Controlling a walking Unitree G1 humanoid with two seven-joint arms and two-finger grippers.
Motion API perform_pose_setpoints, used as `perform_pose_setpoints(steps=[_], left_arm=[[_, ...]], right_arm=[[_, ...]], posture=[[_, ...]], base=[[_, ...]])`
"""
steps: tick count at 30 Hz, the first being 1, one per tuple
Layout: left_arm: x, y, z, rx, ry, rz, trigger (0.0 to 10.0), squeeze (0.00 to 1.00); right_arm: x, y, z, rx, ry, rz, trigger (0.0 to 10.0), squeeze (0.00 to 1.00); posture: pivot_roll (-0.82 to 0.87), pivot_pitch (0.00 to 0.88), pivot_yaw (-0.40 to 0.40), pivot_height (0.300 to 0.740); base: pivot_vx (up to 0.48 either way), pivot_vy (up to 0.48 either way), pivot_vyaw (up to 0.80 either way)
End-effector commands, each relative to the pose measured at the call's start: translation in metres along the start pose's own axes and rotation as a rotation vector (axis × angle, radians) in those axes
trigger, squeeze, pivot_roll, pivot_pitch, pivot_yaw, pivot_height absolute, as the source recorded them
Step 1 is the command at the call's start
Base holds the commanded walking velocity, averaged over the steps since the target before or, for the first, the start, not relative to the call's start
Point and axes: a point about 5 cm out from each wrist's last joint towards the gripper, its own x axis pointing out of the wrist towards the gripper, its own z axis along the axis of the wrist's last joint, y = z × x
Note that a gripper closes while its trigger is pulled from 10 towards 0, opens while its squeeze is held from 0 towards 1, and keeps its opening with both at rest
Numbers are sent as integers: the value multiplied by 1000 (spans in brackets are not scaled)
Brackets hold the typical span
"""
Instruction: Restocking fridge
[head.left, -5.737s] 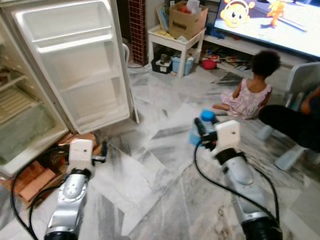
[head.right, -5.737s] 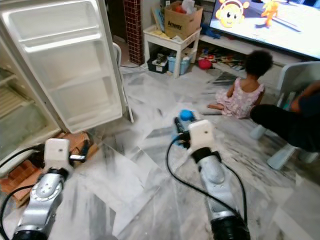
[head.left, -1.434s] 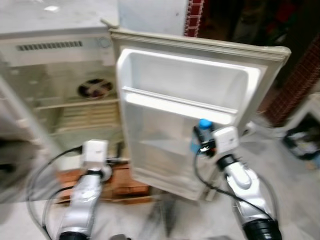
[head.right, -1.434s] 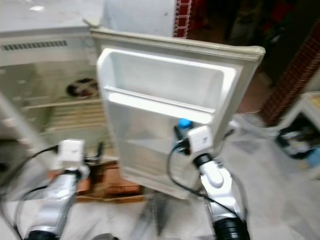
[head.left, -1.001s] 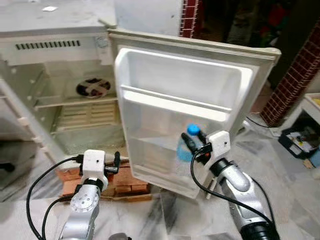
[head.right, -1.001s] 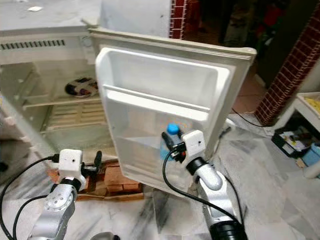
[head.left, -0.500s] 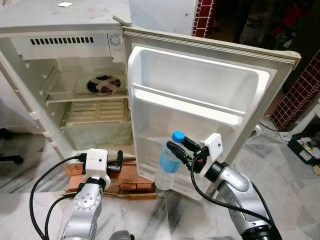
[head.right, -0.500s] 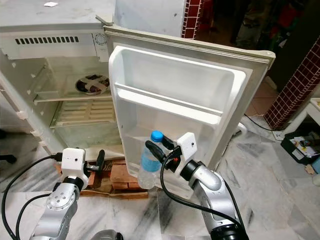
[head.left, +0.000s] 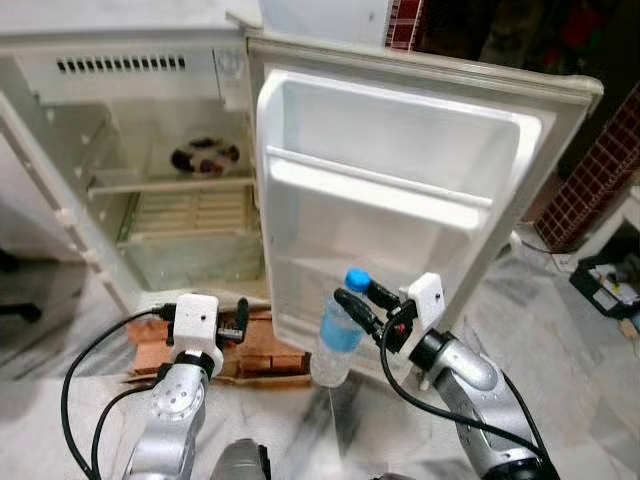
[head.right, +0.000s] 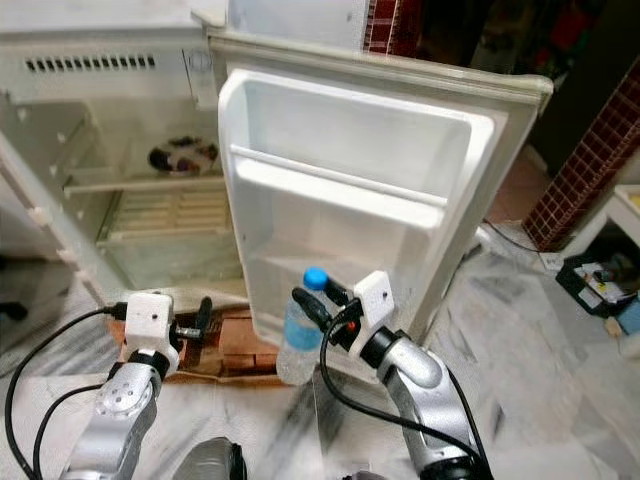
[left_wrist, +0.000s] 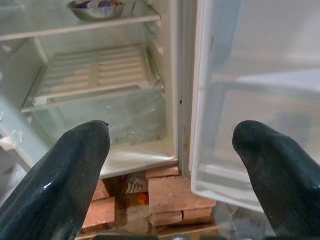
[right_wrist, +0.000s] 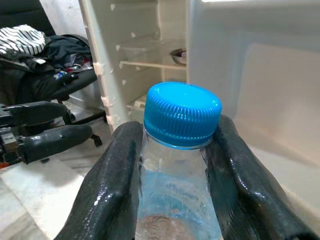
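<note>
Since half a second ago the bottle (head.left: 338, 335) has barely shifted, low before the door (head.left: 400, 200). Head views: right end effector (head.left: 352, 298) clamps its neck; left end effector (head.left: 240, 318) hangs spread, empty. Right wrist: fingers (right_wrist: 112, 175) flank the cap (right_wrist: 182, 114). Not yet shelved.

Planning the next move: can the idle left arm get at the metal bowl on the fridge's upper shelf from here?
Probably yes. The left gripper hangs open and low before the open white fridge, and nothing stands between it and the metal bowl; it would need raising.
</note>
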Motion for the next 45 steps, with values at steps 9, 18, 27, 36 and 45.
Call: perform_pose_setpoints(steps=[9, 18, 27, 36, 45], left_arm=[[0, 1, 2, 18, 10, 10, 10000, 0], [0, 0, 2, 17, 12, 19, 10000, 0], [0, 4, 4, 20, 3, 26, 10000, 0], [0, 3, 4, 16, 8, 17, 10000, 0], [-6, 2, -1, 7, 26, 22, 10000, 0]], right_arm=[[8, -17, 15, -122, -66, -134, 10000, 0], [18, -29, 22, -151, -117, -251, 10000, 0], [20, -30, 19, -193, -133, -310, 10000, 0], [20, -30, 14, -209, -122, -314, 10000, 0], [13, -25, -3, -186, -74, -329, 10000, 0]], posture=[[22, 0, -4, 655], [27, 0, 3, 655], [31, 0, 3, 655], [34, 0, -9, 655], [61, 0, -41, 655]], base=[[0, 0, 0], [0, 0, 0], [0, 0, 0], [220, 0, 0], [245, 0, 0]])
